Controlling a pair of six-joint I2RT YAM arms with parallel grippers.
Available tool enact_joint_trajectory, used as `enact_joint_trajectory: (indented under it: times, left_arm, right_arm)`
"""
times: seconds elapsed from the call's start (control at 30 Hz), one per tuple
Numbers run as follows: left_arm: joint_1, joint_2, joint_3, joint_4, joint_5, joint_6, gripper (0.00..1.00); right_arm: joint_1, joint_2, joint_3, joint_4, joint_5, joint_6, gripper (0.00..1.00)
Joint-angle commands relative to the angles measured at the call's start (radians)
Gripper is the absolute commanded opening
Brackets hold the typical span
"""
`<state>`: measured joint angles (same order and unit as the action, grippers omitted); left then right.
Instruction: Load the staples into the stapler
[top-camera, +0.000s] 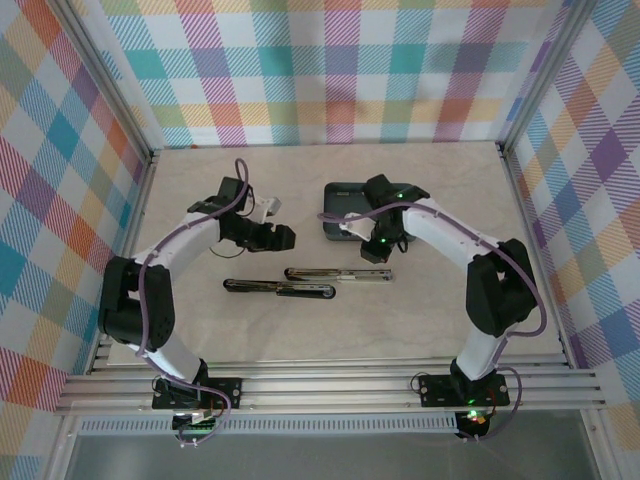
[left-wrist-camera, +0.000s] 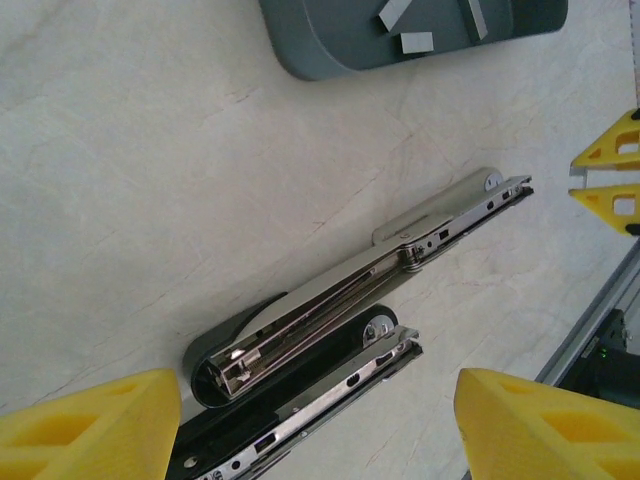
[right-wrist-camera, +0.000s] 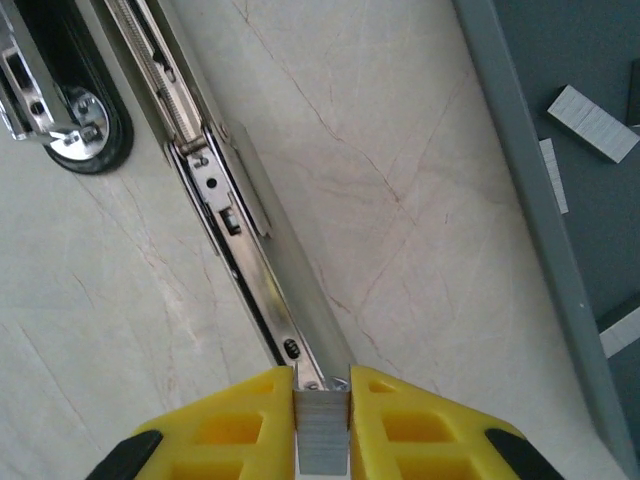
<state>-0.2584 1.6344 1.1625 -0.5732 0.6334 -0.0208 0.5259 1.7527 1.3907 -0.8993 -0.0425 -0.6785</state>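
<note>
Silver staples (right-wrist-camera: 592, 122), grey tray (right-wrist-camera: 580, 40), yellow right hand (right-wrist-camera: 321, 390)

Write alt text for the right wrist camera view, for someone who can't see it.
The yellow right tool pinches a strip of staples at the end of an open stapler's rail on a pale table. More strips lie in a grey tray at right.

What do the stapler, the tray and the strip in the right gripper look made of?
Stapler: bright metal rails, likely steel, with glints; pale grey base, probably plastic. Tray: matte dark grey, looks like plastic. Strip in the right gripper: dull silver-grey metal, finely ribbed, staples by the look.
</note>
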Motion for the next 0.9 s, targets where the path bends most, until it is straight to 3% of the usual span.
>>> enact_joint_trajectory:
  times: [0.0, 0.43, 0.87]
  left_arm:
    - [0.012, 0.02, -0.001, 0.0, 0.066, 0.033, 0.72]
    - [0.014, 0.054, 0.014, -0.028, 0.129, 0.056, 0.72]
    - [0.013, 0.072, 0.02, -0.04, 0.183, 0.069, 0.72]
  right_arm:
    - [-0.016, 0.029, 0.028, -0.035, -0.048, -0.132, 0.19]
    - [-0.034, 0.15, 0.088, -0.134, -0.022, -0.214, 0.18]
    - [-0.032, 0.156, 0.108, -0.211, -0.052, -0.202, 0.18]
